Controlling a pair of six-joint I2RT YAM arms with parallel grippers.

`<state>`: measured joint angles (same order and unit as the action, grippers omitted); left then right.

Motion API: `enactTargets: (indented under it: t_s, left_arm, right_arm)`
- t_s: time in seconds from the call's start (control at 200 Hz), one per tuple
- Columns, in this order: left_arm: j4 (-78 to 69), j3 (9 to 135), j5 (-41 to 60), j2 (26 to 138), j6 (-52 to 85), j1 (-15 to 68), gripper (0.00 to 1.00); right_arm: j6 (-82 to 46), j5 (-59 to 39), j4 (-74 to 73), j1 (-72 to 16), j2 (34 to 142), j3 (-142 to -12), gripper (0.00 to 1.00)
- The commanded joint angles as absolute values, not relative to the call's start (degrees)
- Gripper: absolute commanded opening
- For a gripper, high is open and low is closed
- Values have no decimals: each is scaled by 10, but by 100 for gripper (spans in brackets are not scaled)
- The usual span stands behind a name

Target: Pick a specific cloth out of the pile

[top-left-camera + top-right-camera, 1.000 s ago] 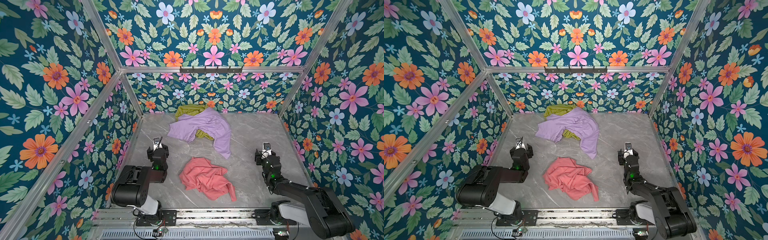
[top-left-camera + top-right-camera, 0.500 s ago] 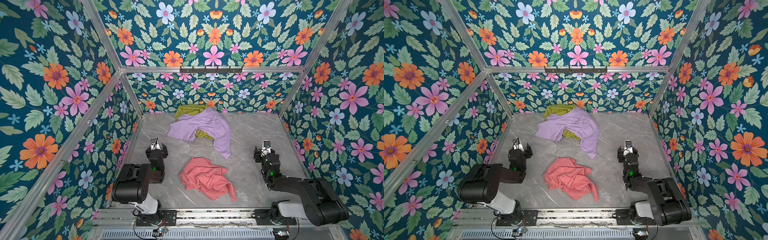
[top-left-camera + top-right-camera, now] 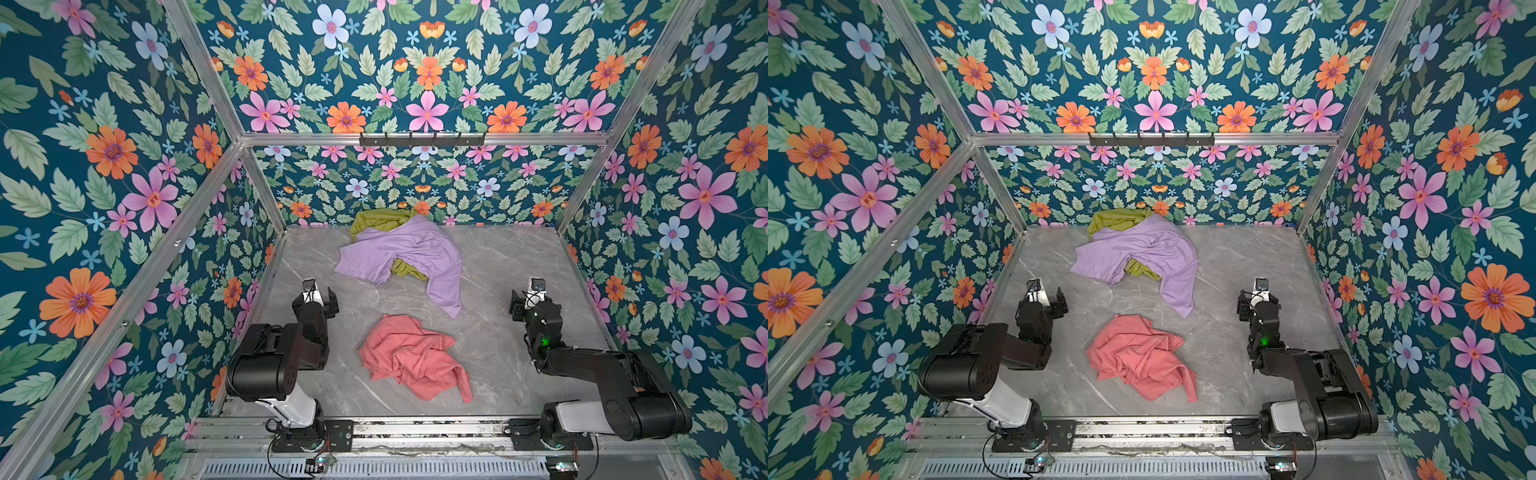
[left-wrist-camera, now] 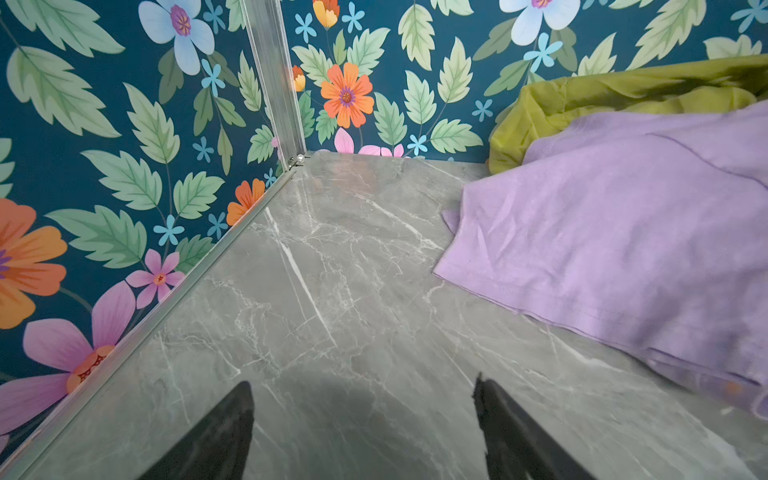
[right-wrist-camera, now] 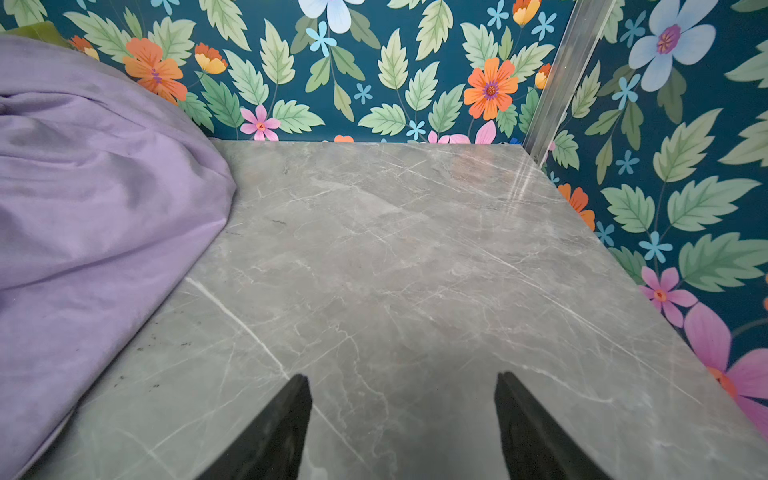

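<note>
Salmon-pink cloth (image 3: 409,357) crumpled alone on grey marble table (image 3: 507,266), lilac cloth (image 3: 409,253) over olive-green cloth (image 3: 376,218) behind

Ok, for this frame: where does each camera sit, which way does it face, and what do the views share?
Top views: high over the front rail, looking down and toward the back wall; both show both arms, the salmon-pink cloth lying apart from the lilac cloth and olive-green cloth.
Left wrist: low behind the open left gripper, facing the back-left corner; fingertips show.
Right wrist: low behind the open right gripper, facing the back-right corner; fingertips show.
Shared: both wrist views catch the lilac cloth and marble table, never the pink one.
</note>
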<state>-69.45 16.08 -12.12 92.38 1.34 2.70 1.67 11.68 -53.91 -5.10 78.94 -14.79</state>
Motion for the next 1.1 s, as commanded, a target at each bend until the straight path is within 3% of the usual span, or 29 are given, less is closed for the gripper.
enactTargets:
  t_s: [0.0,0.455,0.515,0.535,0.55,0.72,1.09]
  left_arm:
    - [-720,159,-119,924,11,26,100]
    - [-731,157,-120,926,4,26,100]
    - [-731,157,-120,926,4,26,100]
    - [-731,157,-120,926,4,26,100]
    - [-731,157,-120,925,4,26,100]
    - [-731,157,-120,925,5,26,100]
    - [-731,157,-120,925,4,26,100]
  right_arm:
    - [1,102,-536,-43,791,-150,71]
    - [-13,69,-558,-20,826,-153,74]
    - [-16,50,-549,-13,826,-157,81]
    - [-17,42,-545,-8,826,-158,96]
    - [-18,35,-542,-5,825,-159,99]
    - [-25,-30,-500,20,824,-180,99]
    - [-23,-25,-500,21,824,-179,99]
